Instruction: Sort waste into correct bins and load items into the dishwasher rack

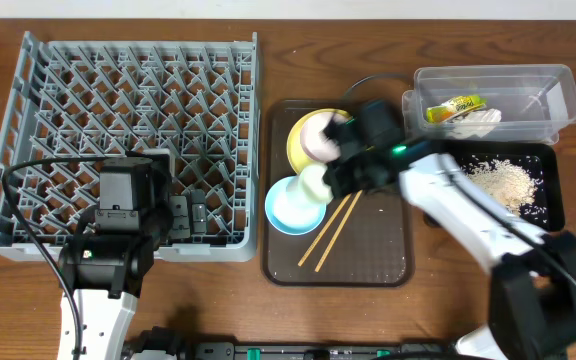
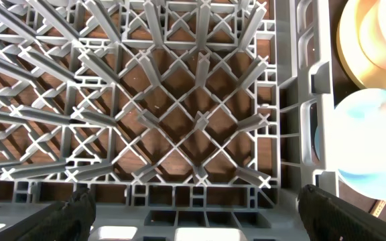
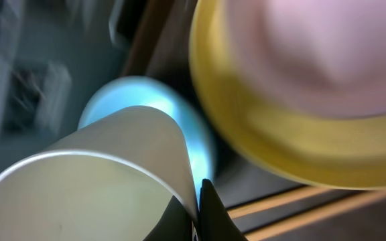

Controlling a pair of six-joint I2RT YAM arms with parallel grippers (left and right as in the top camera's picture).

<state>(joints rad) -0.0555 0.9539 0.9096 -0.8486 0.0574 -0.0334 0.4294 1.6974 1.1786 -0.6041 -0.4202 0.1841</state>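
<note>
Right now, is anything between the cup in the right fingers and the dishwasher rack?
Yes, the light blue bowl. The left fingers, open, hover over the rack corner nearest the cup.

A dark brown tray (image 1: 368, 255) lies flat on the wooden tabletop (image 1: 218, 310), a little right of centre, with its long sides running near to far. It has rounded corners and a low raised rim. The tabletop is mid-brown, its grain running left to right. A pale strip (image 1: 268, 8) borders its far edge. Along the near edge a black bar (image 1: 298, 351) with small green marks runs left to right.
</note>
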